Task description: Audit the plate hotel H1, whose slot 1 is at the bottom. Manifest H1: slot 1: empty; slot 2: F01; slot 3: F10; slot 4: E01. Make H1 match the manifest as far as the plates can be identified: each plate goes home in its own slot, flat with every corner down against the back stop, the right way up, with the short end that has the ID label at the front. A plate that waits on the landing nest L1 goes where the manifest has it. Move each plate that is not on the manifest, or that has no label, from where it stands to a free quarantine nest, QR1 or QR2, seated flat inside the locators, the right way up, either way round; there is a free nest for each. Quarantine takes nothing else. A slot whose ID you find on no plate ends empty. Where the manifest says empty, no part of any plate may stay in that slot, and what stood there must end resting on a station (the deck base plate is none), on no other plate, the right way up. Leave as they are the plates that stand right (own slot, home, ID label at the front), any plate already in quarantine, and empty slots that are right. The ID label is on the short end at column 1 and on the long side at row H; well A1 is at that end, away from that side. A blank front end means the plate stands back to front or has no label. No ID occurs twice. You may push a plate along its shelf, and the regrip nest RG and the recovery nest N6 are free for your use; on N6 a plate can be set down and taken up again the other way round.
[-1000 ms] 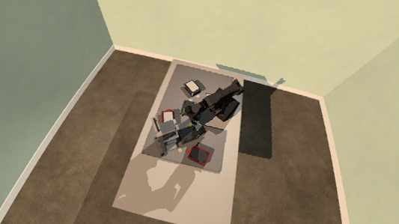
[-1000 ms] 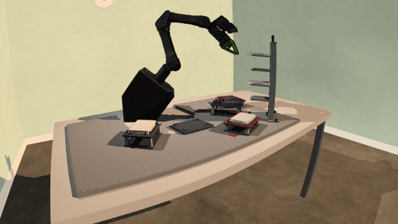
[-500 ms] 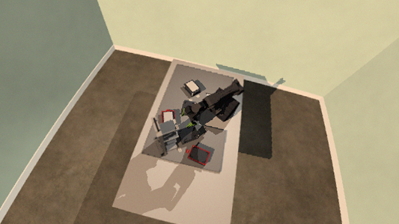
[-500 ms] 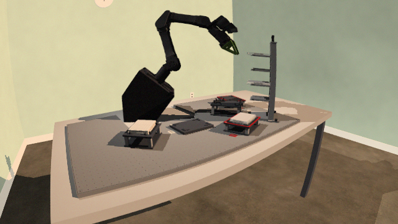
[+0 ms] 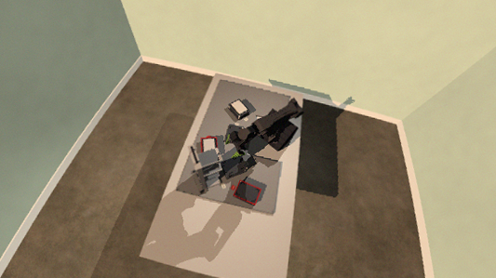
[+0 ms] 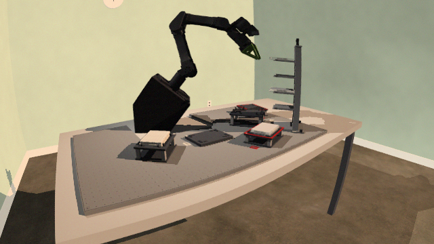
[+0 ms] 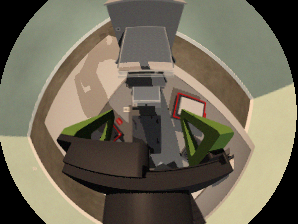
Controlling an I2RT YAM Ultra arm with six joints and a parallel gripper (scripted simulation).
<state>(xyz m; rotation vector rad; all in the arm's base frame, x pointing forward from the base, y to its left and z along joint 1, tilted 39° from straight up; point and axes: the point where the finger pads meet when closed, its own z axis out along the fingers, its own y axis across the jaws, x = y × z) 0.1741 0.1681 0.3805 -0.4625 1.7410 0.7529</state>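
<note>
Our hand [image 6: 251,51] released, empty, high beside hotel [image 6: 298,85]; one plate [image 6: 264,129] sits in red-edged nest; we judge audit unfinished; shelf contents unclear

Matte-black jointed arm [image 6: 184,54] of slim tubular links, rising from a bulky black slab-sided base housing [image 6: 159,103]; black wrist block, gripper [image 6: 251,51] with green, open-framed triangular fingers.

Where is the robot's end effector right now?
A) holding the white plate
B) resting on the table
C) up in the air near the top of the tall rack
C: the open, empty end effector hangs high beside the rack, far above the table.
</note>
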